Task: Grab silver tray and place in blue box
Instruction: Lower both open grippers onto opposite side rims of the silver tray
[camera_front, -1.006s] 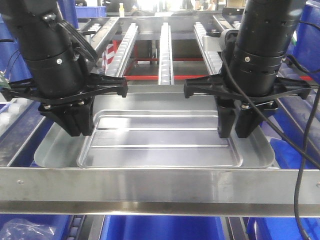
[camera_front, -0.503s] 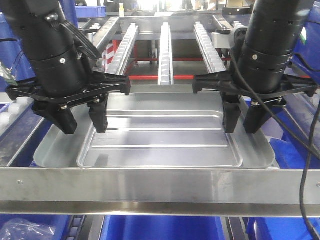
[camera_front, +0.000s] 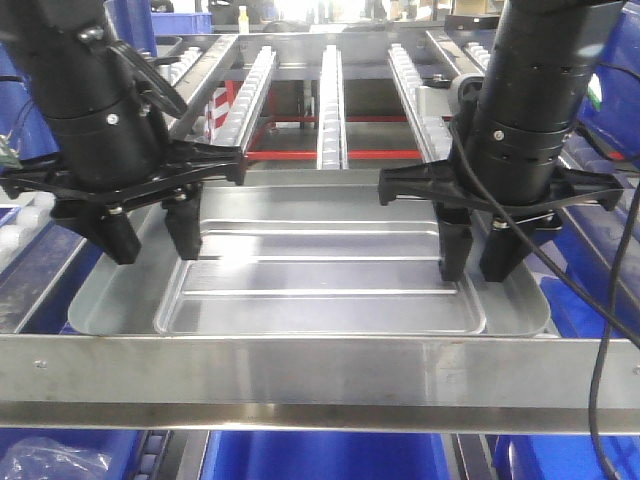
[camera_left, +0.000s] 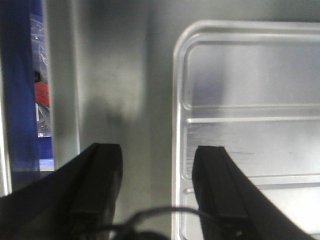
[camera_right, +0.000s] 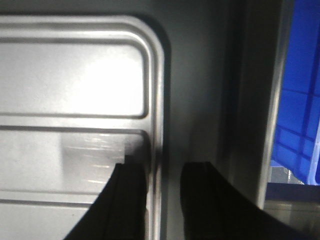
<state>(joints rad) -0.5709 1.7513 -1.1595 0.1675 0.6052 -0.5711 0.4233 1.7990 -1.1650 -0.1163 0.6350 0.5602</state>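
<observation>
Rack (camera_front: 330, 100): silver tray (camera_front: 320, 290) beneath left gripper (camera_front: 152, 245), right gripper (camera_front: 475, 268).

Left gripper (camera_front: 155, 248) and right gripper (camera_front: 475, 268) show blocky black fingers (camera_front: 183, 225) under wide black crossbars (camera_front: 215, 165); matte-black cylindrical wrists (camera_front: 525, 110) above carry silver screws (camera_front: 110, 119) and looping black cables (camera_front: 150, 80).

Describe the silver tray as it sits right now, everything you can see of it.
The silver tray is a shallow, shiny metal rectangle with rounded corners, a broad outer border and a centre panel crossed by two long ridges. It is empty and lies flat just behind the steel rail, at the near end of the roller tracks. The left gripper and right gripper, both open, each straddle one end edge of the centre panel; whether they touch the metal cannot be told.
</observation>
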